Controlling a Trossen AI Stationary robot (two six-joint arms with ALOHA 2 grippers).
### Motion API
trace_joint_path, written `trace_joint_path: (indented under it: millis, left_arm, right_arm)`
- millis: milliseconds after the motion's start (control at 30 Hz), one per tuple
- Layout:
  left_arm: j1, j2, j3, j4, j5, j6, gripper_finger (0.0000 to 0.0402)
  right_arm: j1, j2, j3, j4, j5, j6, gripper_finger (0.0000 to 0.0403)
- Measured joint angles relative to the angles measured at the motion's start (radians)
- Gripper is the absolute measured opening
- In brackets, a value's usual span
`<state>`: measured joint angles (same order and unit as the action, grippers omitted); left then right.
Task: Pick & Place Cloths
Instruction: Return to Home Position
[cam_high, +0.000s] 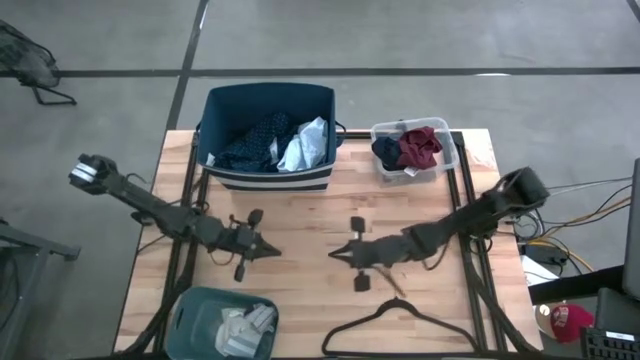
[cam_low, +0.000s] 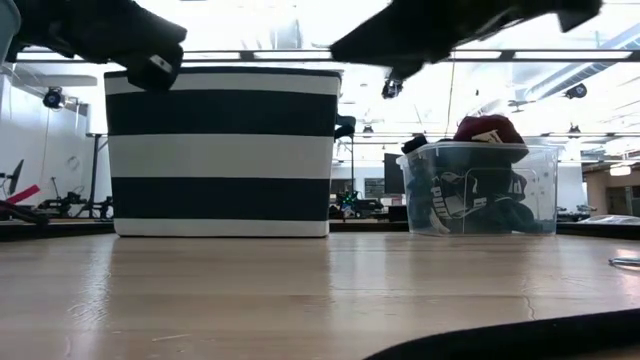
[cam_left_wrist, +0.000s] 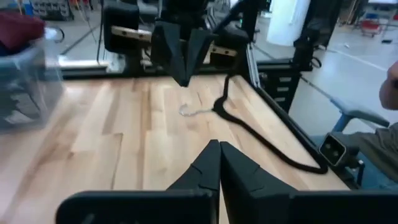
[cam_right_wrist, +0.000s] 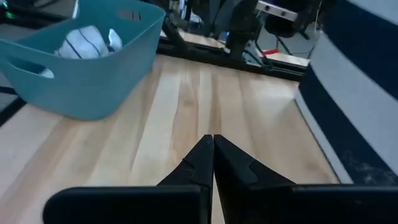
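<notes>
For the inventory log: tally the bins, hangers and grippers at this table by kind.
Bins: 3 (navy striped bin, clear tub, teal bin)
Hangers: 1 (black hanger)
Grippers: 2 (left gripper, right gripper, both shut)
Total: 6

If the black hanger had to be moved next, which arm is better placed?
Right, probably. The hanger lies on the right arm's half of the table, close to the right pincer; the left pincer is farther away. Both pincers are shut and empty.

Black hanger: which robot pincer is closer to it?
The right pincer, just beside the hook of the hanger. The left pincer is farther away, across the table.
</notes>
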<state>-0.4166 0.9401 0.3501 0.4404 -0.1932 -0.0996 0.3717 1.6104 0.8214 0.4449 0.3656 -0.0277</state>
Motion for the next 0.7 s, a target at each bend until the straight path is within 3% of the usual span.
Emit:
trace_joint_path:
  millis: [100, 233, 433, 700]
  left_arm:
    - [0.014, -0.073, -0.025, -0.035, -0.005, 0.017, 0.0004]
    - [0.007, -0.176, -0.089, -0.076, -0.037, -0.013, 0.0014]
    - [-0.004, -0.330, -0.200, -0.010, -0.041, -0.006, 0.0013]
    - [-0.004, -0.534, -0.238, -0.163, -0.036, 0.028, 0.0010]
  right_arm:
    - [0.000, -0.100, -0.086, 0.005, 0.010, -0.005, 0.0008]
    - [0.001, -0.243, -0.182, 0.009, 0.110, 0.073, 0.0008]
    - [0.002, -0.416, -0.328, 0.070, 0.103, 0.046, 0.0008]
    - [0.000, -0.570, -0.479, 0.071, 0.104, 0.066, 0.0008]
